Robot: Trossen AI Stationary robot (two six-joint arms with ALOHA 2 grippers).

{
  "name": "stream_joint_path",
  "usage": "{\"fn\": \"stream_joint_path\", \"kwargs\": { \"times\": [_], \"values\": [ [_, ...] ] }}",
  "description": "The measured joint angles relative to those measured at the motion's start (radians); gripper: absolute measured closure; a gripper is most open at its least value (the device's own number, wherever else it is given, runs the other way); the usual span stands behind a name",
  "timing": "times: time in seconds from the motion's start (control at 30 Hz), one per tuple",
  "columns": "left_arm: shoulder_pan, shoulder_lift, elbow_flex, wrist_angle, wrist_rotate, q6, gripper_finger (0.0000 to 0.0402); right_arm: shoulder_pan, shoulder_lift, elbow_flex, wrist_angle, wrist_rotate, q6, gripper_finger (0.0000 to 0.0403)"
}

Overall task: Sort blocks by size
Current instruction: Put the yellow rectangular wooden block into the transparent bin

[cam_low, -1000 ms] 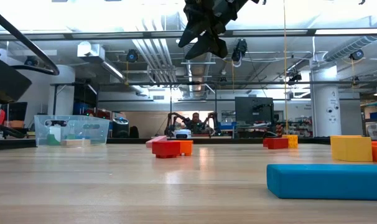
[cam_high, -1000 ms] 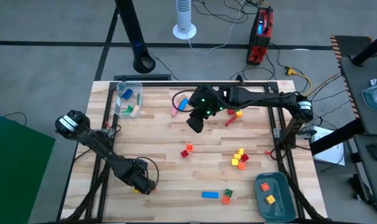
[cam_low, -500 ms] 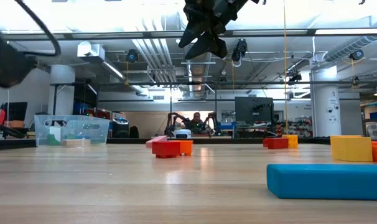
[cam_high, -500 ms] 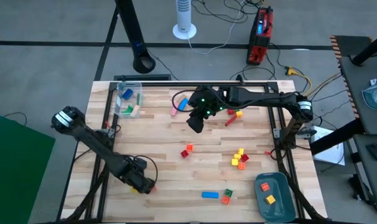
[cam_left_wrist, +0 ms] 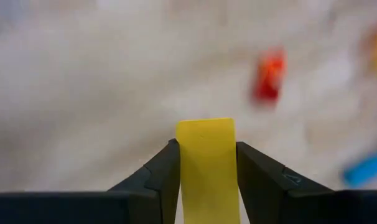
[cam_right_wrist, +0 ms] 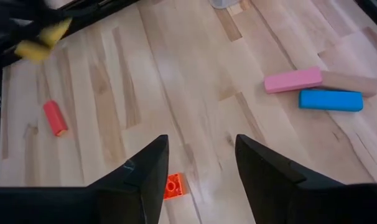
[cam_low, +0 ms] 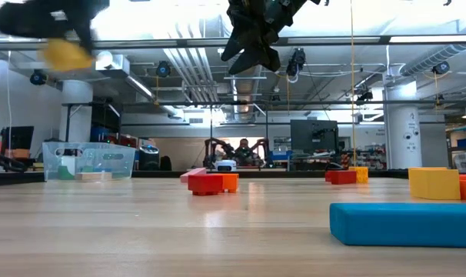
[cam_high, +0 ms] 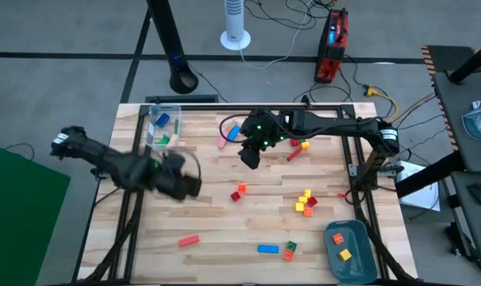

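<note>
So the big wooden table [cam_high: 225, 206] has the left arm swung up off its 7 o'clock corner and now over the 9 o'clock side, heading toward the clear box [cam_high: 163, 127] at about 11. The left gripper [cam_left_wrist: 206, 163] is clamped on a long yellow block [cam_left_wrist: 206, 163], which sticks out between the two fingers; from table level it's a yellow smear carried high. A red bar [cam_high: 188, 240] lies on the boards at roughly 7 o'clock, right where that gripper was hunched a second ago, so it looks like it lifted the yellow one and left the red behind. My guess is the long pieces go in the clear box, so this counts as one more sorted once it's dropped. The right gripper [cam_right_wrist: 196, 163] hasn't budged, hanging above the middle toward 12, jaws apart with nothing in them. The grey-blue tray [cam_high: 366, 262] at 5 o'clock has a couple of small blocks in it. Plenty still loose: the pink bar [cam_right_wrist: 293, 79] and blue bar [cam_right_wrist: 331, 99] near 12, a little yellow-and-orange cluster [cam_high: 305, 202] at 4, and a blue bar [cam_high: 267, 249] at 6.
</note>
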Motion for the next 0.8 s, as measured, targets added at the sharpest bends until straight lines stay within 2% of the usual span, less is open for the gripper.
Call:
{"fn": "stream_joint_path", "kwargs": {
  "times": [0.1, 0.2, 0.33, 0.53, 0.67, 0.8],
  "values": [
    [0.158, -0.022, 0.057, -0.075, -0.103, 0.193, 0.0282, -0.003, 0.0, 0.0, 0.001, 0.0, -0.002, 0.0231],
    [0.364, -0.032, 0.076, -0.107, -0.121, 0.414, 0.0282, -0.004, 0.0, 0.0, 0.002, 0.0, -0.01, 0.023],
    [0.671, -0.036, 0.032, -0.112, -0.047, 0.639, 0.0282, -0.005, 0.0, 0.0, 0.002, 0.001, -0.01, 0.0224],
    [1.062, -0.003, -0.047, -0.094, 0.052, 0.848, 0.0278, -0.004, 0.0, 0.0, 0.002, 0.001, -0.01, 0.0227],
    [1.191, 0.033, -0.06, -0.069, 0.055, 0.942, 0.0261, -0.004, 0.0, 0.0, 0.002, 0.0, -0.02, 0.0233],
    [1.216, 0.051, -0.042, -0.052, 0.051, 0.997, 0.0239, -0.004, 0.0, 0.0, 0.002, 0.001, -0.026, 0.0233]
  ]
}}
